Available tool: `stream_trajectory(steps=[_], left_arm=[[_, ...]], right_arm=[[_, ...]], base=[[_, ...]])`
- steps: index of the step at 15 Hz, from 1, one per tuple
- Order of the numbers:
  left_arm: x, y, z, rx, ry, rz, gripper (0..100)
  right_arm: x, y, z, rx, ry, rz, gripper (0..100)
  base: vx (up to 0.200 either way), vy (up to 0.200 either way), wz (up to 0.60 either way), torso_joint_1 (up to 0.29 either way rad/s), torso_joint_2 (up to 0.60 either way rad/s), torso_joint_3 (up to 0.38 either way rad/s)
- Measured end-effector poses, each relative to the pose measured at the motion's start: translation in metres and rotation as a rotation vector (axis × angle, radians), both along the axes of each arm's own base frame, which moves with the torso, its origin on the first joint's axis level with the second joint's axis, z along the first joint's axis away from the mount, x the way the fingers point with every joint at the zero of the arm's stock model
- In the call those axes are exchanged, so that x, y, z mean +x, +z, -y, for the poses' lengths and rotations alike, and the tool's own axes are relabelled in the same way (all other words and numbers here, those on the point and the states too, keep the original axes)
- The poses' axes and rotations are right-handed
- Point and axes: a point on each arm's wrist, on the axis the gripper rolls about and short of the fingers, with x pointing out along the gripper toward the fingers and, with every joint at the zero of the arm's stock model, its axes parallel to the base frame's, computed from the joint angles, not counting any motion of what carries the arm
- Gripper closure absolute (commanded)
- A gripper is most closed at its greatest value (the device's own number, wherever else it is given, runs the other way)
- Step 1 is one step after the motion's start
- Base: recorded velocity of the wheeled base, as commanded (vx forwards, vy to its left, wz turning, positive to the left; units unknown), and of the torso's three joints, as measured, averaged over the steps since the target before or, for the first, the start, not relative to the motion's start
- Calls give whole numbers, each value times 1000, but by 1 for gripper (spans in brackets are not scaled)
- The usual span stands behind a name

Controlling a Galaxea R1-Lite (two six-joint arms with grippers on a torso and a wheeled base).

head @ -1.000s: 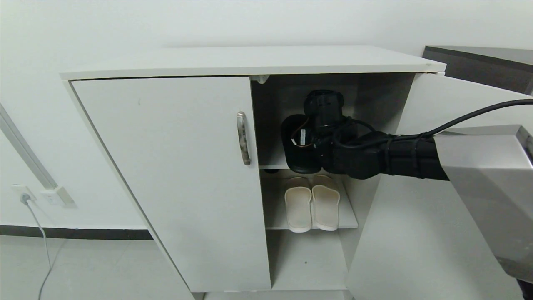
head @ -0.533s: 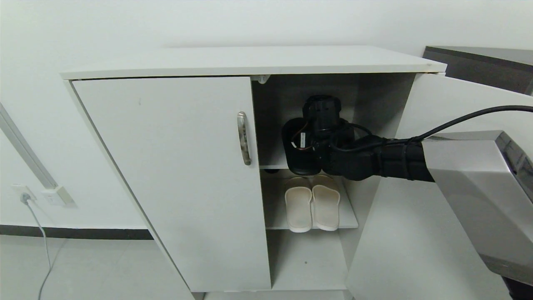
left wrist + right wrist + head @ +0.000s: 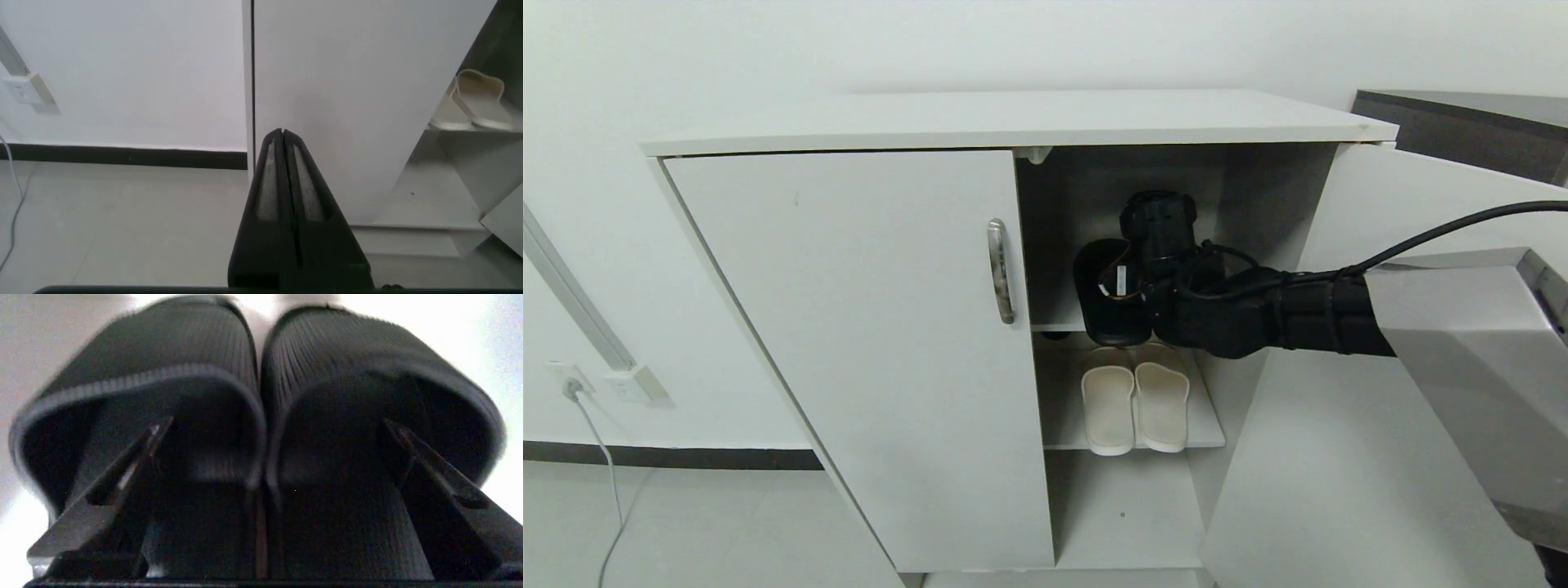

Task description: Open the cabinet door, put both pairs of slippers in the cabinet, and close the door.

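Centre frame: cabinet door (image 3: 1347, 425) open, white slippers (image 3: 1135, 396) on the middle shelf. Black slippers (image 3: 1104, 306) lie above, at your right gripper (image 3: 278, 429) (grip unclear). Left gripper (image 3: 282, 163) is clenched, empty. Withdrawing and closing remain.

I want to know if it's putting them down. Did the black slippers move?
Yes. The black slippers sank slightly toward the upper shelf, judged against the door handle.

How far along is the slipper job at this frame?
Done: right door open, white slippers on the middle shelf. In hand: right end effector holds the black slippers at the upper shelf. Remaining: release, withdraw, close the door. The left end effector is shut, outside the cabinet.
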Motion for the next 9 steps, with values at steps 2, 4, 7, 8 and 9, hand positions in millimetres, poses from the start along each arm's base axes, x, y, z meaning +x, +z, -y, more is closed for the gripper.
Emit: stream_trajectory(steps=[2,4,7,8,9], left_arm=[[0,0,0,0,-1,0,100],[0,0,0,0,-1,0,100],[0,0,0,1,0,0,100],[0,0,0,1,-1,0,100],[0,0,0,1,-1,0,100]], right_arm=[[-21,4,1,14,19,-15,0],[-45,11,3,31,48,-10,0],[-87,7,10,40,129,-14,0],[-103,2,15,45,184,-16,0],[-117,-4,21,48,242,-12,0]], base=[[0,0,0,0,0,0],[0,0,0,0,0,0],[0,0,0,0,0,0],[0,0,0,0,0,0],[0,0,0,0,0,0]])
